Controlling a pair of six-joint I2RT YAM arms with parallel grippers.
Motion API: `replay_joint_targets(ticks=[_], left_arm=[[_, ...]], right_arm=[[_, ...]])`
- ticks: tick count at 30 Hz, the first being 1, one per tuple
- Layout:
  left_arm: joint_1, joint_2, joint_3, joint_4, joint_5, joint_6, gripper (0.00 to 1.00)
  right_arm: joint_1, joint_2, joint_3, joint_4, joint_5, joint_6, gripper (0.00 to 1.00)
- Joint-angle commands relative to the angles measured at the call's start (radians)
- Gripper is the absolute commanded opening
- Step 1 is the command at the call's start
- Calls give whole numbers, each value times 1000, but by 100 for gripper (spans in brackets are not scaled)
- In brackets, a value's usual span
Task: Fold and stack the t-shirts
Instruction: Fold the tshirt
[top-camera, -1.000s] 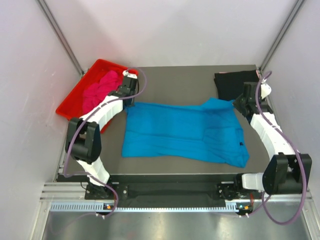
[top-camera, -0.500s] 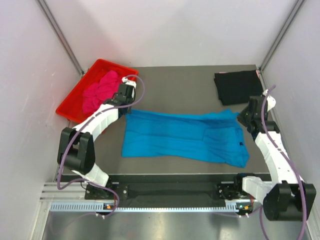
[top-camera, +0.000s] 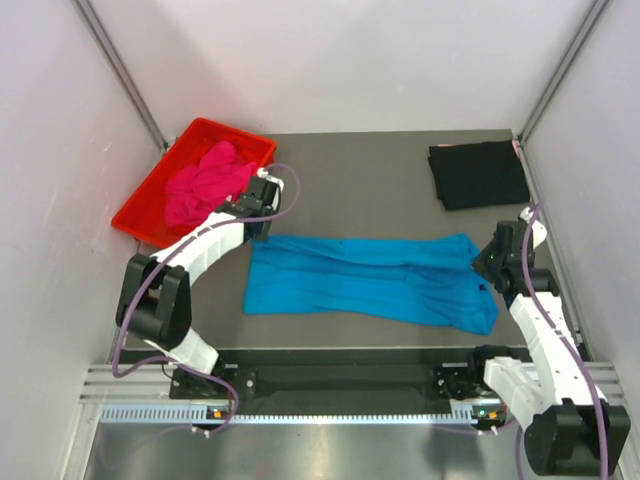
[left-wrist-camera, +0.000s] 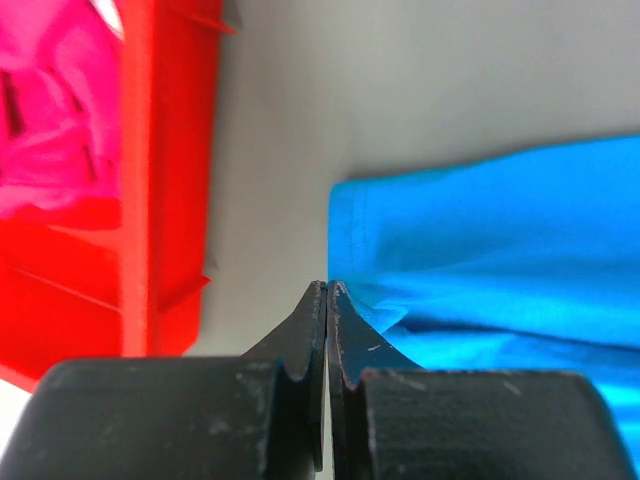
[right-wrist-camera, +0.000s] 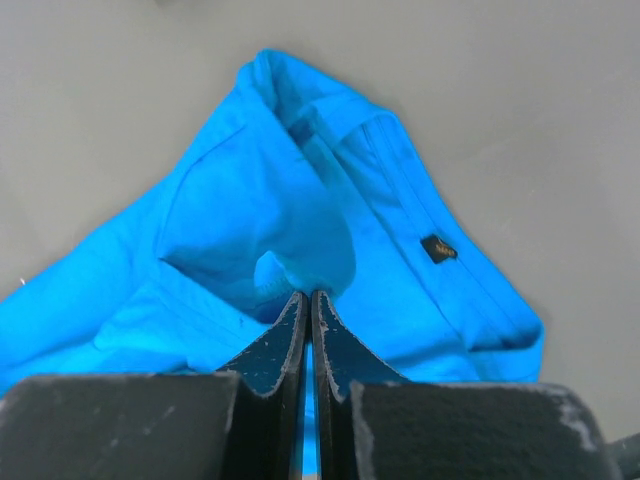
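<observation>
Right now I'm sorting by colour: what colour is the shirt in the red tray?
Plain magenta-pink t-shirt; best in the top external view.

top: high above near edge, looking down on whole table (top-camera: 380, 165) | wrists: close, low | shared: turquoise t-shirt (top-camera: 370, 280), left and right ends

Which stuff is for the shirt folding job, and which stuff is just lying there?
For the job: blue shirt, black shirt, pink shirt.
Just lying about: red tray that the pink shirt lies in, grey table.
</observation>
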Motion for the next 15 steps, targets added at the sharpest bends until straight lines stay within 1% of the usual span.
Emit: replay_joint_targets(ticks=[1, 3, 4, 6, 7, 8, 9, 10, 14, 15], left_arm=[[-25, 6, -40, -46, -19, -13, 1], [-28, 12, -60, -55, -30, -16, 4], [-28, 12, -62, -57, -38, -24, 9], [-28, 11, -54, -66, -70, -27, 15], [-28, 12, -48, -69, -93, -74, 20], [-28, 14, -34, -80, -128, -90, 27], [-28, 11, -31, -80, -149, -100, 35], [-28, 11, -30, -84, -174, -117, 37], [-31, 21, 21, -115, -251, -166, 37], [-28, 23, 33, -121, -234, -189, 37]], right_arm=[[-13, -54, -26, -53, -9, -11, 0], [-11, -73, -52, -57, -44, -3, 0], [-11, -86, -57, -62, -51, 3, 0], [-11, -102, -72, -77, -45, 12, 2], [-11, -112, -80, -85, -43, 14, 8], [-11, -114, -81, -102, -51, 15, 13], [-9, -123, -78, -110, -58, 15, 23], [-8, -126, -69, -120, -61, 18, 25], [-8, -163, -29, -162, -54, 31, 32], [-8, -169, -17, -160, -61, 31, 34]])
